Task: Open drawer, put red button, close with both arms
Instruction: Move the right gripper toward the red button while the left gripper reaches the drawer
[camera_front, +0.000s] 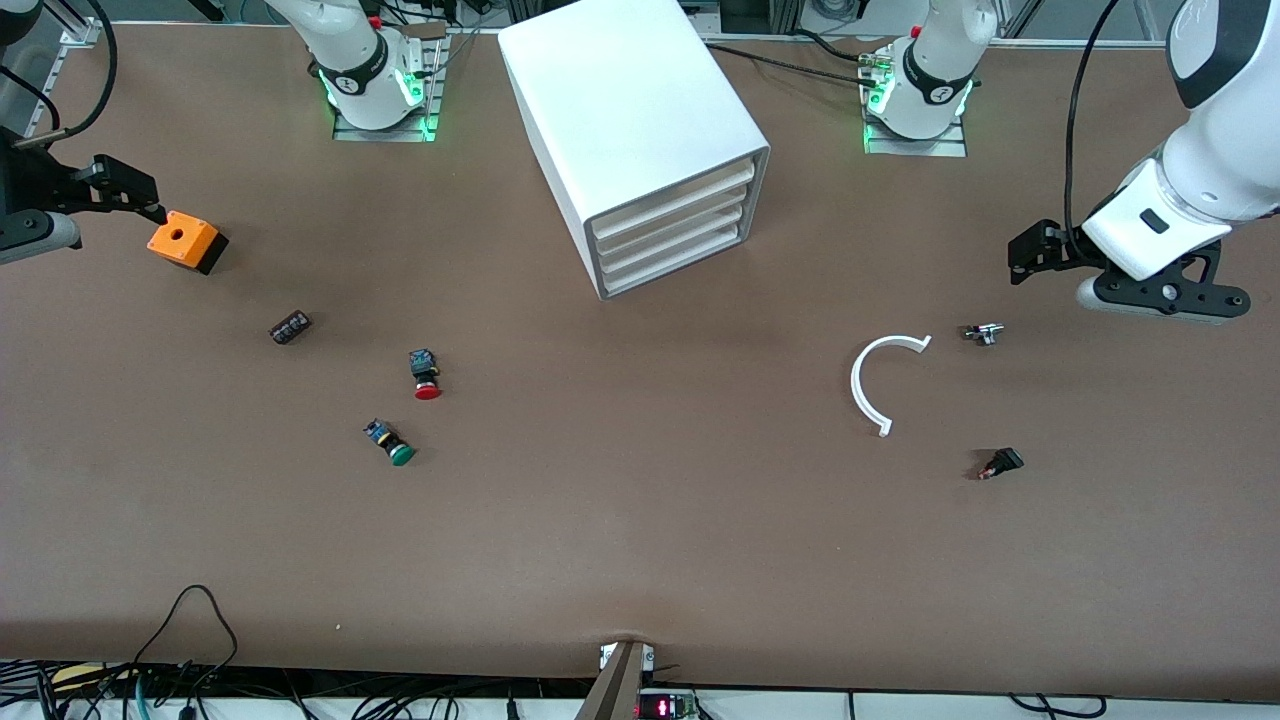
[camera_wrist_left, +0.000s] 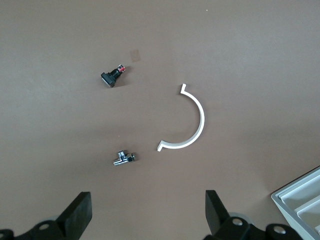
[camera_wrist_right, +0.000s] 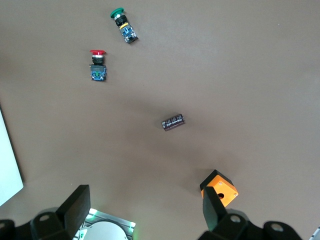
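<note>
Red button (camera_front: 426, 376) lies on its side, cap toward the front camera; left gripper (camera_front: 1035, 252) and right gripper (camera_front: 130, 190) hover, jaws apart.

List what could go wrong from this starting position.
1. The green button lies close to the red button; the right gripper, open, might grab the wrong one.
2. The drawer unit is shut and shows no handles, so the left gripper, open, may slip.

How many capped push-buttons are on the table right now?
2. The red button lies toward the right arm's end; the green button lies beside it, nearer the front camera. None looks hidden.
</note>
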